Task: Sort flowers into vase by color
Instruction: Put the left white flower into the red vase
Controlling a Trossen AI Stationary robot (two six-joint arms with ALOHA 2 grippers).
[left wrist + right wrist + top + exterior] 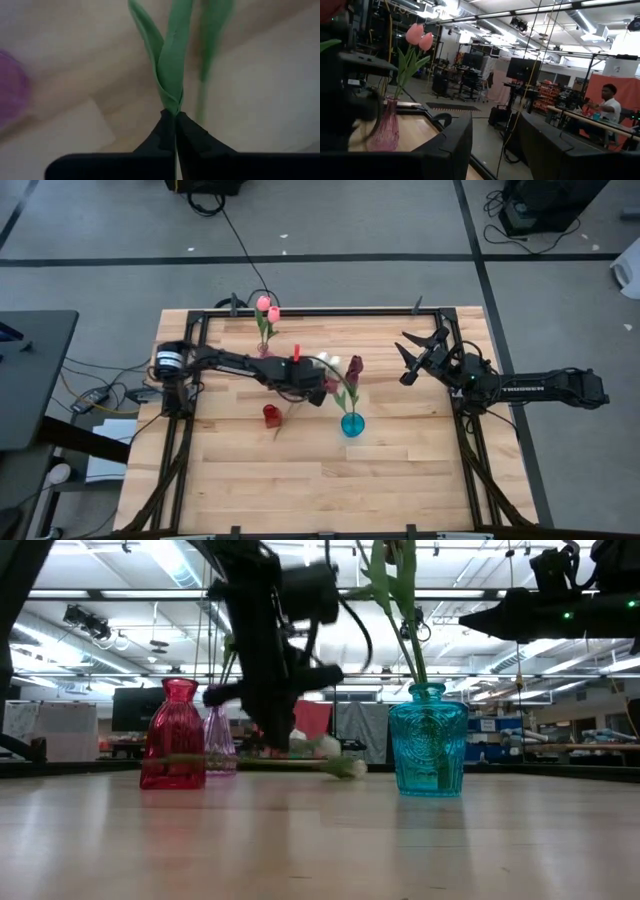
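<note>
A white tulip [343, 768] lies flat on the table between the red vase [177, 735] and the teal vase [428, 753]. My left gripper [318, 392] stands over the tulip's stem, shut on it. White heads [329, 360] show beside the gripper in the high view. Dark maroon tulips [355, 366] stand in the teal vase [352, 423]. Two pink tulips [267, 308] stand in a pale purple vase [218, 740] at the far side. My right gripper [412, 355] is open and empty, raised at the far right. My left gripper [175, 114] pinches the white tulip where the green leaf wraps the stem [171, 100], between its two shut fingertips. The fingers [283, 740] come from above, pointing down. The stem [240, 762] lies level along the table, with the head resting on the wood.
The red vase [270, 415] stands close to the near side of my left gripper, and the teal vase just to its right. A second green stem [202, 95] shows beside the held one. The near half of the table [300, 490] is bare wood. A person [608, 105] sits far off in the room.
</note>
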